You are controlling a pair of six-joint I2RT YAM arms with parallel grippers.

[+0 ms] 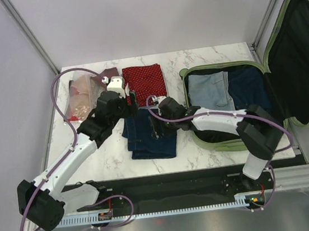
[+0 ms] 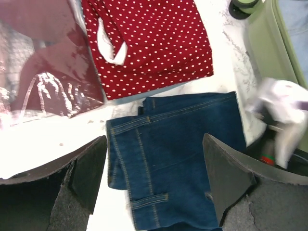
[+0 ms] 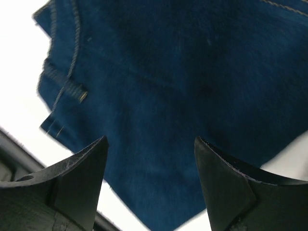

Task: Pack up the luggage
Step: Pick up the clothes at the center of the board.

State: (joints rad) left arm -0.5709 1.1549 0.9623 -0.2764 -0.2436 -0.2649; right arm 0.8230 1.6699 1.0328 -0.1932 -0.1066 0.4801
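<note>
Over on the right side of the counter (image 1: 109, 160) the luggage (image 1: 300, 58) lies open, its lid propped up against the side wall and its black lining showing. Two folded pieces are already inside the lower half: light blue jeans (image 1: 209, 89) on the left and a darker navy garment (image 1: 246, 84) just beside them. I'd call the job partly done, perhaps halfway.

Three things wait out on the marble. Dark blue jeans (image 1: 146, 142) lie folded in the middle, a red polka-dot garment (image 1: 144, 80) lies just behind them, and a clear plastic bag (image 1: 84, 96) with something maroon in it sits at the back left. All of these have yet to go in, and the lid has yet to be shut.

Both arms have gathered over the dark jeans. The left pincer (image 2: 155, 144) stands wide, nothing between its pads, hanging above the waistband end of the jeans near the edge of the red cloth. The right pincer (image 3: 150, 140) is spread just as wide and empty too. It is low over the denim on the suitcase side, though I can't tell whether its tips touch the cloth.
</note>
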